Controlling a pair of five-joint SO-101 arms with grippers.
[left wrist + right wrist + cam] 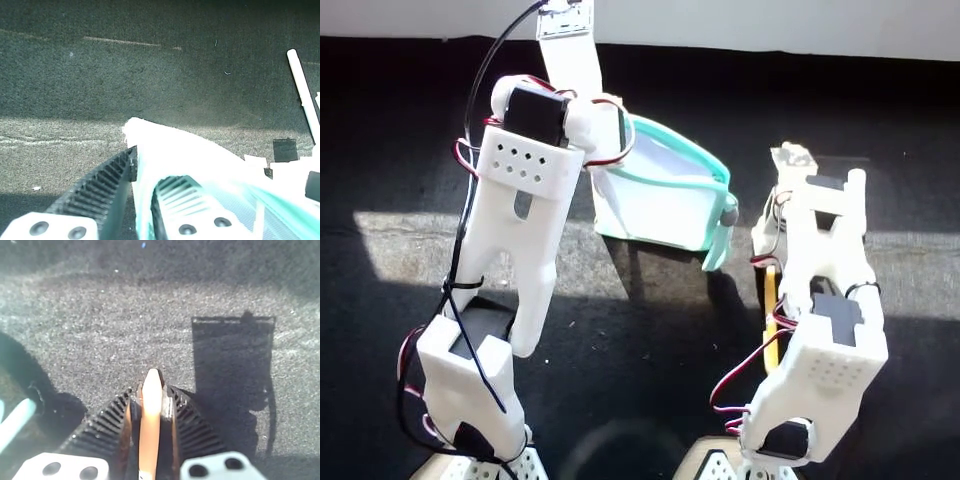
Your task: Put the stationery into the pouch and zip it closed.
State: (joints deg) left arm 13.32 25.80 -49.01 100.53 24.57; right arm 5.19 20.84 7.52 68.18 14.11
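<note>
The pouch (660,200), white mesh with teal trim, stands open at the middle back of the dark mat. My left gripper (134,167) is shut on the pouch's (190,155) left edge, with white fabric pinched between the ribbed fingers (100,187). On the right, my right gripper (151,400) is shut on an orange pencil (151,410) that lies lengthwise between its jaws, tip forward. In the high view the pencil (770,300) shows under the right arm, right of the pouch. A white pen (301,82) lies on the mat beyond the pouch.
A small black block (285,149) sits by the pouch's far side. The teal strap (15,422) and dark zipper pull (728,213) hang at the pouch's right end, close to the right gripper. A bright sunlit band crosses the mat (410,250).
</note>
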